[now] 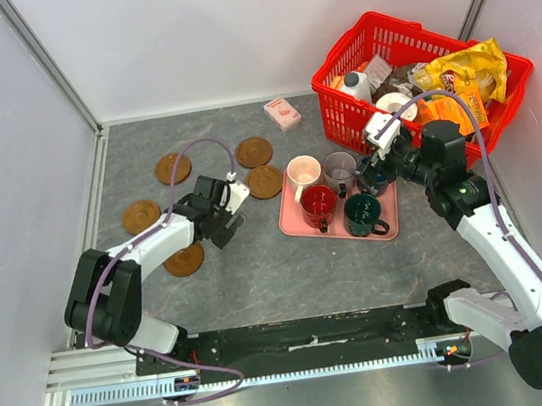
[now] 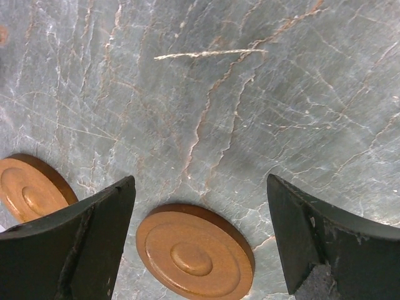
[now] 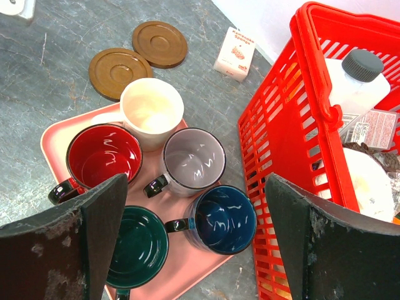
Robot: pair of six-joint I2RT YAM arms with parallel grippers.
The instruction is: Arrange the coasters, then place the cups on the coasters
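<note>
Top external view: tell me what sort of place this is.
Probably a lab robot cell: plain white partition walls, an aluminium mounting rail along the near edge, and a stone-patterned tabletop.

1. We read the table [image 2: 250,94] as a grey stone-look slab with pale and rust-coloured veins, smooth and dull.
2. The coasters [image 2: 195,253] look like wood or a wood-toned plastic (we cannot tell which), smooth with a soft satin sheen.
3. The cups [image 3: 194,161] are glossy glazed ceramic, with bright highlights inside.
4. The tray [image 3: 55,134] is matt pink plastic, and the basket [image 3: 281,125] is a shinier red plastic.
5. The fingers [image 3: 325,250] of the right gripper [image 3: 195,179] are matt black, scuffed pale at the edges.
</note>
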